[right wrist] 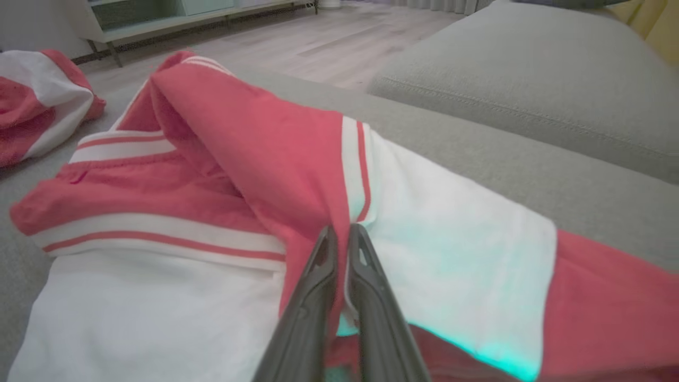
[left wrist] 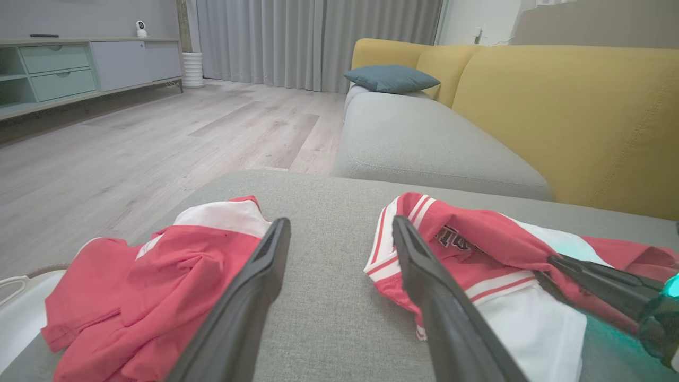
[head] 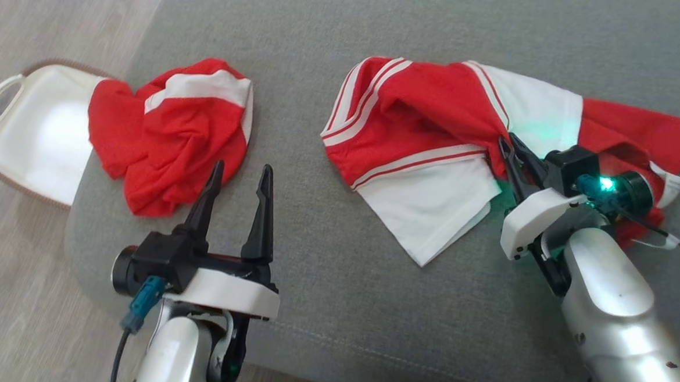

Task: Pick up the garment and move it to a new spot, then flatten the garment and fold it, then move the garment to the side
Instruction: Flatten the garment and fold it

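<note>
A red and white striped garment [head: 430,134] lies crumpled on the grey sofa seat [head: 332,261] at the right. My right gripper [head: 509,144] is shut on a raised fold of this garment [right wrist: 297,175] near its middle, its fingers [right wrist: 339,265] pinching red cloth. A second red and white garment [head: 174,130] lies bunched at the left, partly over a white basket [head: 29,137]. My left gripper [head: 240,173] stands open above the seat just in front of that bunch, nothing between its fingers [left wrist: 254,297]. In the left wrist view both garments [left wrist: 477,254] flank the open fingers.
The white basket with a handle sits on the wooden floor [head: 25,300] off the seat's left edge. A yellow sofa back [left wrist: 573,111], another grey cushion [left wrist: 424,143] with a blue pillow [left wrist: 392,78], and a low cabinet [left wrist: 79,63] lie beyond.
</note>
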Controlling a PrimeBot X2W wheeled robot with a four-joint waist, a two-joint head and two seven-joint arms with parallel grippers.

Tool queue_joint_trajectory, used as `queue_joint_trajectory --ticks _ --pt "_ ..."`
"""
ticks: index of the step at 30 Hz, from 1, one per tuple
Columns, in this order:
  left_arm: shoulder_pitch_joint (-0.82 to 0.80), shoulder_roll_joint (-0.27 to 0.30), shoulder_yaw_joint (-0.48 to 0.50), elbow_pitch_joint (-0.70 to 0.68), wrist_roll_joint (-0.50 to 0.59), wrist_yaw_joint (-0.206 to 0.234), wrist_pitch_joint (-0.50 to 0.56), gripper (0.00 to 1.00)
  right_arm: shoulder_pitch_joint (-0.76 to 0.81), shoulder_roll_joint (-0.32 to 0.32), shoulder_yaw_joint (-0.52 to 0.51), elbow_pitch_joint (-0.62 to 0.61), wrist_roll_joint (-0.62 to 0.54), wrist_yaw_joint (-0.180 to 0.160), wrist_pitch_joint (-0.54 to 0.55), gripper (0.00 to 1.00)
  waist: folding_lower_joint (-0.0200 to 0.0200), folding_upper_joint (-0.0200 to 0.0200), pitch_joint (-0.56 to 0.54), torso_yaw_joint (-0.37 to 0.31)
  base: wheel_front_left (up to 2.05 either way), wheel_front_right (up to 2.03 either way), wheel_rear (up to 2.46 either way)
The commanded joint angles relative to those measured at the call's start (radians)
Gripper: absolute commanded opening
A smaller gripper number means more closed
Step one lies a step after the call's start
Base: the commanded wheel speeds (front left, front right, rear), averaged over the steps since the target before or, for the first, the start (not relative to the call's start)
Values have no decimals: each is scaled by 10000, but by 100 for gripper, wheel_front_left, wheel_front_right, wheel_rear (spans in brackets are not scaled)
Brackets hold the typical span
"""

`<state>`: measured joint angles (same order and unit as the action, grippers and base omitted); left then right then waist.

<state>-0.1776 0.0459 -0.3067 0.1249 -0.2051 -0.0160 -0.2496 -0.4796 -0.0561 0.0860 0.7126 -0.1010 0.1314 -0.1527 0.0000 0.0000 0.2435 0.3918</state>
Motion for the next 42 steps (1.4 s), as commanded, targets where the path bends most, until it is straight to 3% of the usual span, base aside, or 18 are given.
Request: queue_joint_trajectory --ticks 1,6,13,17,22,23,24,31,42 --pt "-312 44 355 -299 0 91 -122 100 -322 59 178 -360 16 -7 -167 0 0 0 -157 -131 0 0 0" --pt "-284 44 214 -331 -70 126 -122 100 -785 59 -341 -956 -389 -7 -89 0 0 0 -373 -268 0 0 0" --pt "-422 44 -159 -542 -369 195 -122 100 -2661 -156 -720 -1621 -2023 -7 920 0 0 0 62 -2 0 0 0" --pt "-532 44 -280 -586 -541 226 -122 100 -3653 -655 -349 -1270 -2385 -7 1294 0 0 0 371 226 0 0 0" --pt "-702 44 -399 -558 -704 240 -122 100 -5078 -1525 555 327 -2541 -7 1741 0 0 0 718 545 0 0 0" --pt "-728 44 -403 -547 -725 245 -122 100 -5310 -1660 652 653 -2566 -7 1778 15 0 0 755 583 0 0 0" --pt "-752 44 -409 -537 -738 246 -122 100 -5510 -1754 752 927 -2613 -7 1736 100 0 0 784 611 0 0 0" --pt "-707 43 -213 -386 -581 266 -122 100 -5729 -1464 114 1982 -2621 -7 749 100 0 0 376 308 0 0 0" --pt "-231 43 183 -398 -258 261 -122 100 -2707 -116 -2217 695 -2258 -7 -871 100 0 0 -1221 -1136 0 0 0"
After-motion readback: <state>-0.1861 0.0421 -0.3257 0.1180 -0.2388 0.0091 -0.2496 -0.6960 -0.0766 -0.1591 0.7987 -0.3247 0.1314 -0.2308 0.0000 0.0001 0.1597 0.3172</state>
